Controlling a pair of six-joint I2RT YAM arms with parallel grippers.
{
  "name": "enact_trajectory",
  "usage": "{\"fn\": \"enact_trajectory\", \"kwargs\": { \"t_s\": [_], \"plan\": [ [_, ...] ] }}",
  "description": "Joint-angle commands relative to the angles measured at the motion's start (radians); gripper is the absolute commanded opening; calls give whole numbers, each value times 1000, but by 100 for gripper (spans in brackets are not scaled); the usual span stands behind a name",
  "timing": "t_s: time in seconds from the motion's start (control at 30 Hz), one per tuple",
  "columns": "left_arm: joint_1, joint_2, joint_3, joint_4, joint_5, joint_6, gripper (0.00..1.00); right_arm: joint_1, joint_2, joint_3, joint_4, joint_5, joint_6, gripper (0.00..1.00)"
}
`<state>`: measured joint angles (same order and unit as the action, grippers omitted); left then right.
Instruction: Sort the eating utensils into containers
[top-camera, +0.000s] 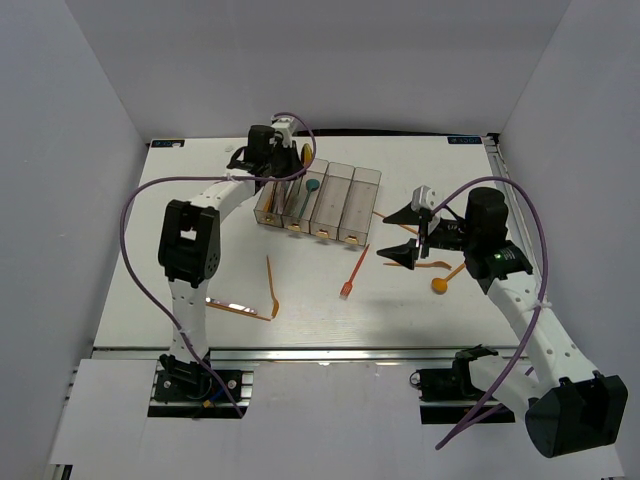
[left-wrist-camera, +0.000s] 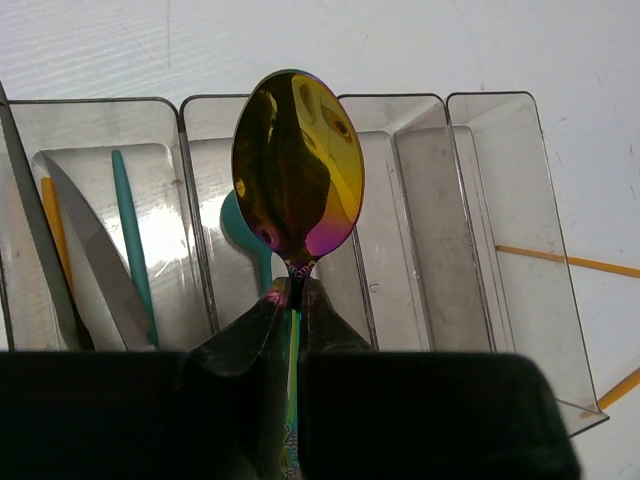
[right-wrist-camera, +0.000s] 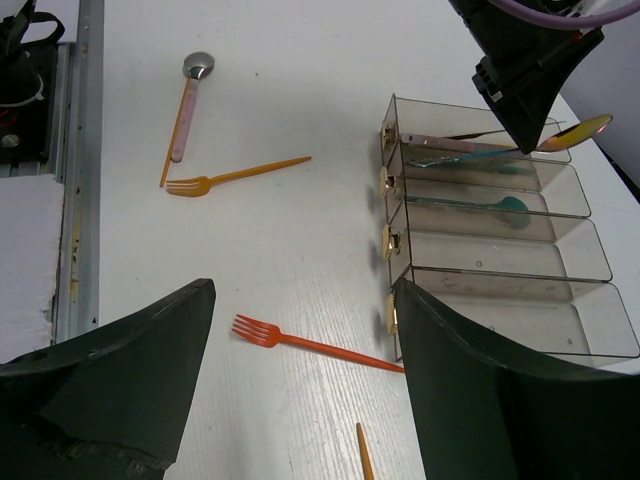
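Pinching shiny gold spoon (left-wrist-camera: 298, 165) by its neck w/ left gripper (left-wrist-camera: 290, 300), hanging it just over the bins (left-wrist-camera: 490, 96), 2nd slot from their left end, above teal spoon (left-wrist-camera: 243, 232). Probably needing to be lowering it flat betw. slot walls b4 letting go. Seeing that line-up best in left wrist cam; seeing right gripper (top-camera: 405, 235) wide open, holding nothing, right of bins, in top cam.
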<state>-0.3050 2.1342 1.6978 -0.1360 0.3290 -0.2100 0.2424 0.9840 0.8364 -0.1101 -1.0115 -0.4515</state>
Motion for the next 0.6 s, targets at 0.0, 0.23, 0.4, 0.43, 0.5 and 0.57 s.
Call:
{"fn": "enact_trajectory", "kwargs": {
  "t_s": [0.0,0.23,0.4,0.43,0.5,0.57],
  "plan": [
    [-16,-17,74,22,-27,11,1,-5,4,1,-3,1,-15,79],
    [-26,-13,34,38,-36,18,14,-3,7,-2,-11,-2,-19,79],
    [-31,-31,-12,27,-34,24,40,-3,-4,-2,-14,-6,-18,79],
    [-31,-39,-16,26,-34,24,46,-3,-5,-2,-16,-9,-16,79],
    [-31,-49,-26,13,-31,32,54,-5,-10,-2,-14,-9,-16,79],
    [-29,-66,-27,3,-34,37,60,-5,-16,1,-20,-7,-19,79]
  ]
}}
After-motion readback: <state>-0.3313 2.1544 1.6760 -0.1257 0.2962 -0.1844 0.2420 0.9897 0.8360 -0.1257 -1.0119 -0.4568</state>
